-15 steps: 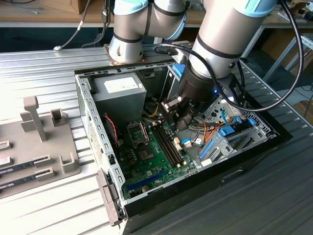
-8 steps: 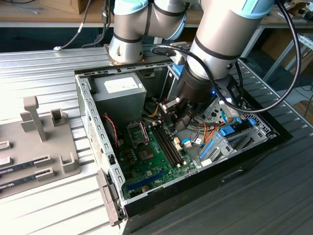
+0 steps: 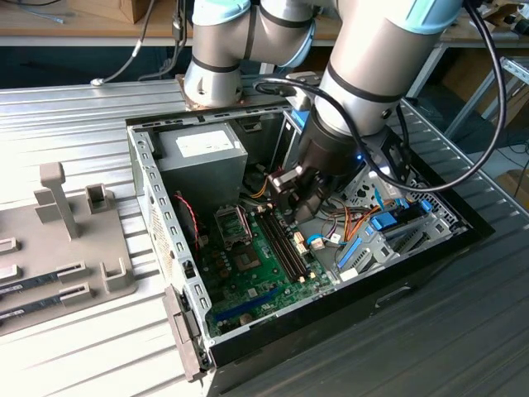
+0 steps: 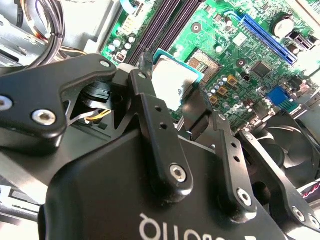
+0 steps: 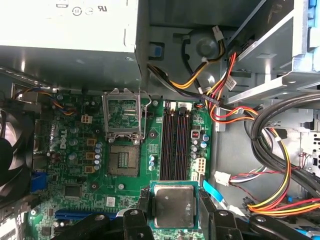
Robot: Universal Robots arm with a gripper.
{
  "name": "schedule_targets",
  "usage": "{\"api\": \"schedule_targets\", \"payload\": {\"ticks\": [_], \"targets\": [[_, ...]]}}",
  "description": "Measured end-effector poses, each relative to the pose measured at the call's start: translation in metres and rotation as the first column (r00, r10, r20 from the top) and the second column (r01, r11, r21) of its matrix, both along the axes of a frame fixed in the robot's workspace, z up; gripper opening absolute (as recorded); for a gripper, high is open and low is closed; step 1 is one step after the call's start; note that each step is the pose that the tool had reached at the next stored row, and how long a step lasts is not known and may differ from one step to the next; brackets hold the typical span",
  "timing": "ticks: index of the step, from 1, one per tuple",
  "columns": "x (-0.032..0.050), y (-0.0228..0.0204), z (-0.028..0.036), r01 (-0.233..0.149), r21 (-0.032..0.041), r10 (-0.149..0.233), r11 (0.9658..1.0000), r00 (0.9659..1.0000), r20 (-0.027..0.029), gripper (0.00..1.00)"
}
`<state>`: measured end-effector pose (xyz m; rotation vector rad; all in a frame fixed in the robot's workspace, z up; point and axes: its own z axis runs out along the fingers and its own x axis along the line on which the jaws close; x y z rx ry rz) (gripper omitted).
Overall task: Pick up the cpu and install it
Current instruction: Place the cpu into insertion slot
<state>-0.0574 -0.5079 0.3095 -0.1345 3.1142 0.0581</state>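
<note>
Picked up already: cpu [image 5: 173,206] pinched tight in the tool [image 5: 174,209], hanging near the open socket [image 5: 124,161], a bit off to its side. Seemingly nothing in the socket yet; putting in left to do.

- The cpu [image 5: 173,206] has a silvery-grey top and a thin teal-green rim.
- The gripper [image 4: 172,95] is matt black with silver screws.
- The motherboard [image 5: 125,185] is green, with black memory slots [image 5: 175,140] and one blue slot [image 4: 265,37].
- The cables [image 5: 272,135] are yellow, red, orange and black.
- The power supply [image 3: 202,153] is grey with a white label.
- The table [image 3: 74,107] is pale grey, ribbed in parallel lines.
- The arm [image 3: 380,50] is silver-grey with light-blue caps.
</note>
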Motion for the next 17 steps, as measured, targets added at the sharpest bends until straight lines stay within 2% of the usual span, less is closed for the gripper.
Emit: {"api": "schedule_targets", "payload": {"ticks": [5, 12, 13, 15, 16, 17], "targets": [[-0.0042, 0.0009, -0.0023, 0.002, 0.0002, -0.002, 1.0, 1.0, 0.0001, 0.47], [-0.0189, 0.0033, -0.0163, 0.011, 0.0001, -0.011, 0.9999, 0.9999, 0.0001, 0.47], [-0.0255, 0.0033, -0.0197, 0.011, 0.0, -0.011, 0.9999, 0.9999, 0.0, 0.47], [-0.0332, 0.0034, -0.024, 0.011, 0.0, -0.011, 0.9999, 0.9999, 0.0, 0.47], [-0.0422, 0.0035, -0.0291, 0.011, 0.0, -0.011, 0.9999, 0.9999, 0.0, 0.47], [-0.0477, 0.0036, -0.0324, 0.011, 0.0, -0.011, 0.9999, 0.9999, 0.0, 0.47]]}}
